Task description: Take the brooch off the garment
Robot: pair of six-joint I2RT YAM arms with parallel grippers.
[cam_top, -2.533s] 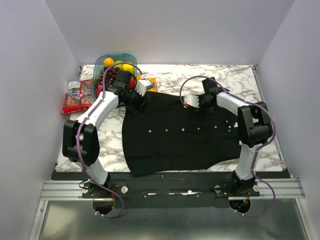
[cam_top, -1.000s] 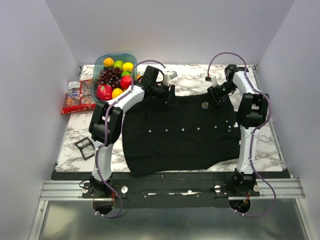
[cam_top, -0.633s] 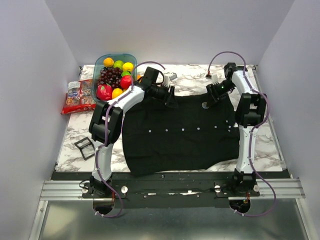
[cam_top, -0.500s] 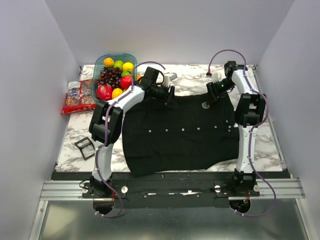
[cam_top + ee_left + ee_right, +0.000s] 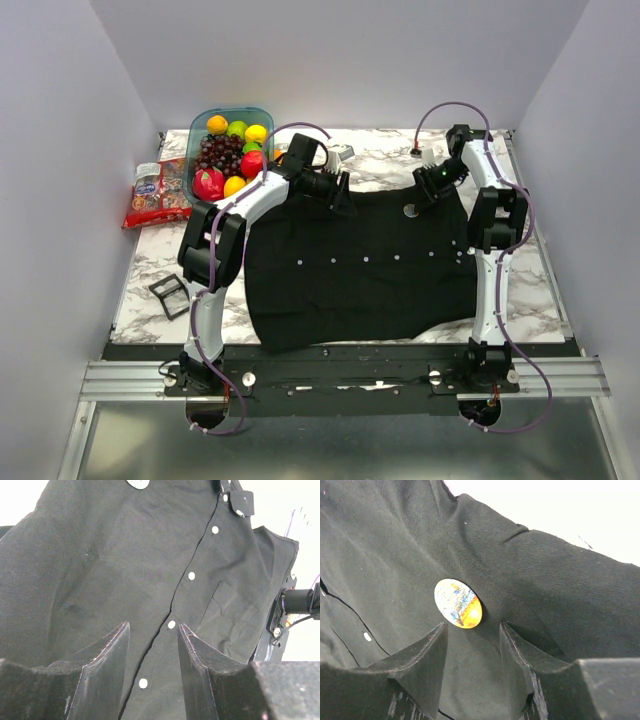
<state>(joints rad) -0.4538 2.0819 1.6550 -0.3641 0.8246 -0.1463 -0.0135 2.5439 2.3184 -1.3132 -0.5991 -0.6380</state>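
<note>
Where: the small round brooch (image 5: 458,603), pale and orange-faced, is lying on the black soft-cloth button-up shirt (image 5: 360,270) near its far right edge.
Handling: likely light, stiff, slick; you are best pinching its rim, the limp cloth probably lifting with it.
Right gripper (image 5: 472,630): spread, empty, brooch just ahead.
Left gripper (image 5: 152,630): spread, empty, over tiny white buttons (image 5: 191,575).
Hidden: its fastening is not showing.

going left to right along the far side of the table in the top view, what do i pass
snack packet → fruit tub → left tool → brooch. The right tool is left out because it overlaps the brooch's position.
</note>
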